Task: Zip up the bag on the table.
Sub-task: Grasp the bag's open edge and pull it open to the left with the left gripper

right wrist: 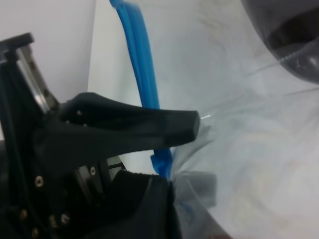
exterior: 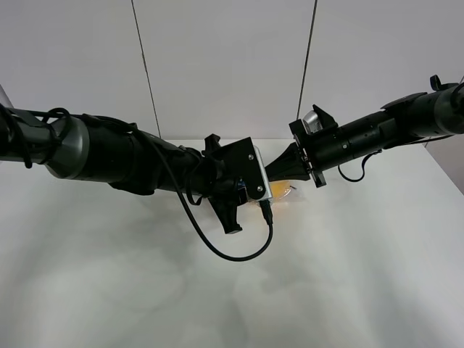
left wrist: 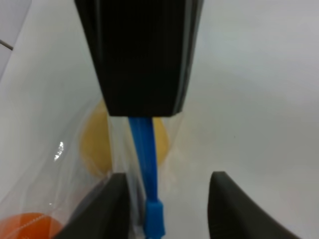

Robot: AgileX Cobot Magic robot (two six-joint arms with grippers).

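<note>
The bag (exterior: 284, 193) lies on the table (exterior: 348, 275), almost fully hidden under both wrists. In the left wrist view the bag (left wrist: 60, 164) shows a yellow pear (left wrist: 94, 144) and an orange (left wrist: 27, 226). Its blue zipper strip (left wrist: 144, 154) runs to a blue slider (left wrist: 154, 221). My left gripper (left wrist: 168, 179) is open, with the slider between its fingers. My right gripper (left wrist: 142, 107) is shut on the strip just beyond. In the right wrist view the strip (right wrist: 142, 74) passes under a black finger (right wrist: 149, 124), and the eggplant (right wrist: 294, 45) shows dark through the plastic (right wrist: 249, 124).
Both arms meet over the table's far middle (exterior: 268, 181). A black cable (exterior: 232, 255) loops down from the left wrist. A white wall (exterior: 225, 65) stands behind the table's back edge.
</note>
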